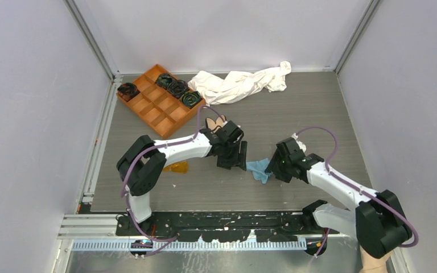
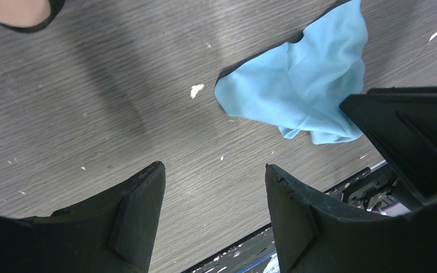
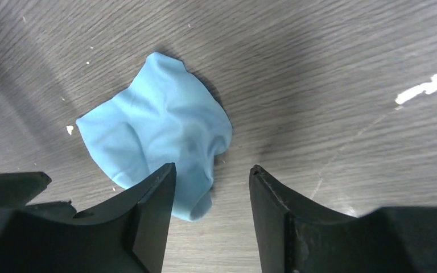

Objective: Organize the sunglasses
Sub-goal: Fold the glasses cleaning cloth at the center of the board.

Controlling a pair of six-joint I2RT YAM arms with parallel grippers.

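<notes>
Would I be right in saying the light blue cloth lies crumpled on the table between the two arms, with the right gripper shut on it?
Not quite: the right wrist view shows the right gripper open over the light blue cloth, not shut on it. The rest is right.

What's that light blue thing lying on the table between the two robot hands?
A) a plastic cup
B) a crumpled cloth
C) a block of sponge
B: the blue cloth shows soft folds and wrinkled edges and lies limp on the grey table.
</notes>
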